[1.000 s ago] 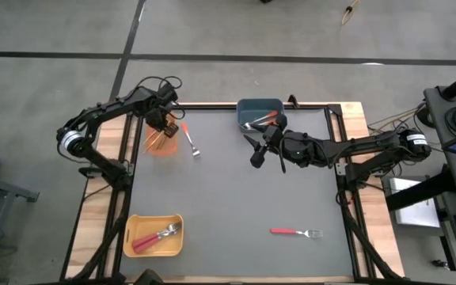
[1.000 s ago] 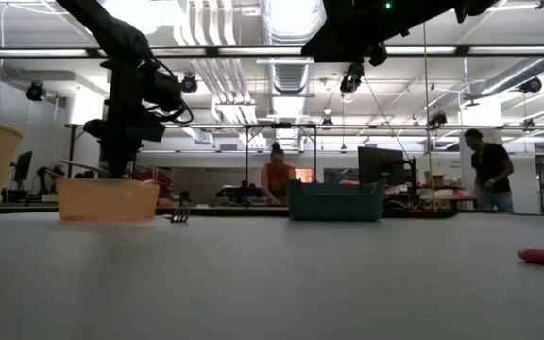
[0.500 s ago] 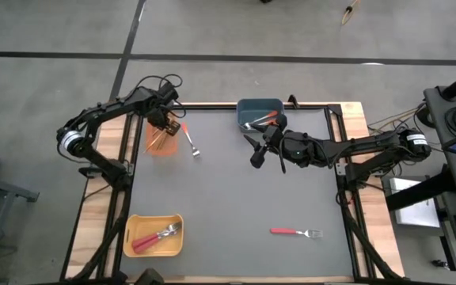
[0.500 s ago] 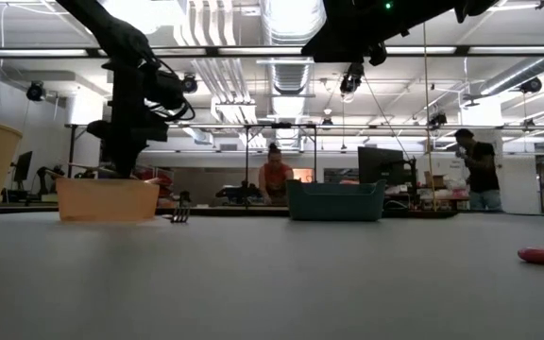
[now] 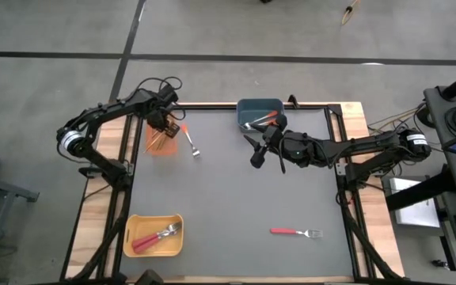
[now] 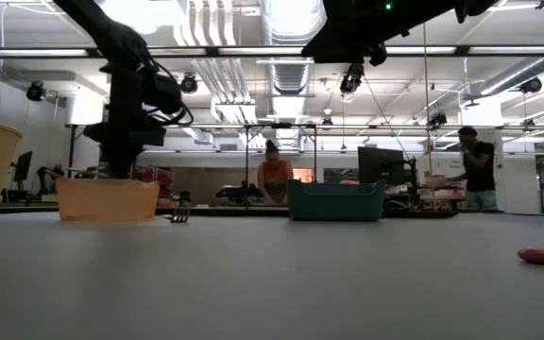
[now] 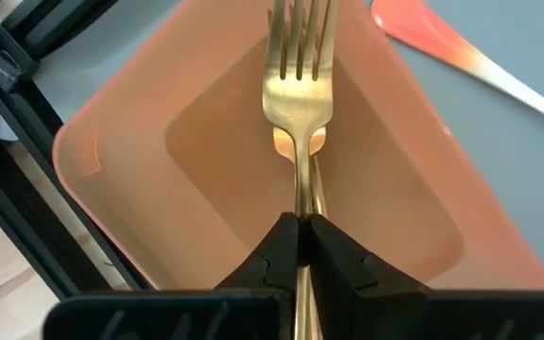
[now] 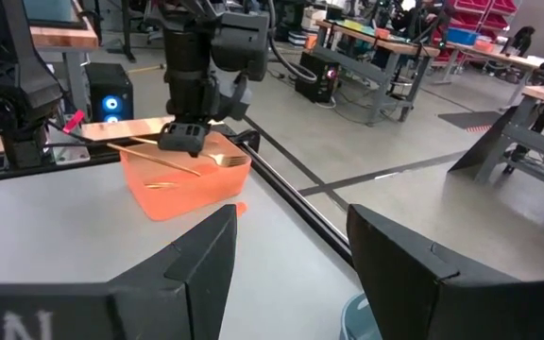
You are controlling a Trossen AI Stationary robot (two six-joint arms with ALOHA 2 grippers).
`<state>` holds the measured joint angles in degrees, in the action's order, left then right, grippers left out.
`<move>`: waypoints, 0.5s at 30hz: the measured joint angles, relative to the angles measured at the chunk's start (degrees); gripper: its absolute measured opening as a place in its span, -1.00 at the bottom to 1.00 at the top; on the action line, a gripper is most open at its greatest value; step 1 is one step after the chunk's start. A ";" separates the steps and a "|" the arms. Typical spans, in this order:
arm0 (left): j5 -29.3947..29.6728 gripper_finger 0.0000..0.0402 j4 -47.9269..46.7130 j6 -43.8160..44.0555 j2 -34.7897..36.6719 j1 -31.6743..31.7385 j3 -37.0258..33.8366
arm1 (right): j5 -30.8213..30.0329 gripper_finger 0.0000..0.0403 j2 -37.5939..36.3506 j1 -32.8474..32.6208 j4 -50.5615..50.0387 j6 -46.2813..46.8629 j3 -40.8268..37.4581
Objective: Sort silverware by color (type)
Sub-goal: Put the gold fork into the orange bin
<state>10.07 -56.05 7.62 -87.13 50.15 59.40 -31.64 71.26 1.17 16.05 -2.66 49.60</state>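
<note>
My left gripper [image 5: 163, 124] hangs over the orange bin [image 5: 161, 141] at the table's far left, shut on a thin all-gold fork [image 7: 297, 85]. More gold pieces [image 8: 163, 184] lie in that bin. An orange-handled fork [image 5: 190, 140] lies flat on the mat beside the bin. A red-handled fork [image 5: 295, 232] lies at the near right. My right gripper [image 5: 253, 152] hovers open and level in front of the blue-grey bin [image 5: 260, 113], with nothing between its fingers. My left gripper pinches the gold fork's handle [image 7: 302, 194] between its two fingers, about midway along the fork. The fingers [image 8: 182, 140] come from above, pointing steeply down, and lie across it. The fork lies about level over the orange bin; whether its head [image 8: 232, 161] touches the rim I cannot tell.
A yellow bin [image 5: 153, 235] with red-handled forks stands at the near left. The blue-grey bin holds orange-handled forks. The grey mat between the bins is open room. People stand in the room beyond the table's far edge [image 6: 274, 175].
</note>
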 joint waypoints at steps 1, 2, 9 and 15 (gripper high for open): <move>0.00 -1.00 0.00 0.00 0.00 0.00 -0.20 | 0.00 -0.04 0.00 -0.01 0.00 -0.02 0.00; 0.02 -1.00 0.02 0.00 0.00 0.00 -0.41 | 0.00 -0.04 0.00 -0.02 0.00 -0.02 0.00; 0.02 -0.96 1.23 0.37 0.00 -0.02 -2.34 | 0.00 -0.04 0.00 -0.01 -0.49 -0.31 0.00; 0.01 -0.85 1.85 0.42 0.00 -0.02 -3.09 | 0.01 -0.04 0.00 -0.01 -0.55 -0.94 0.00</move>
<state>10.07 -54.20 8.04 -87.13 50.13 56.31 -31.63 71.26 1.16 15.51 -3.60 49.60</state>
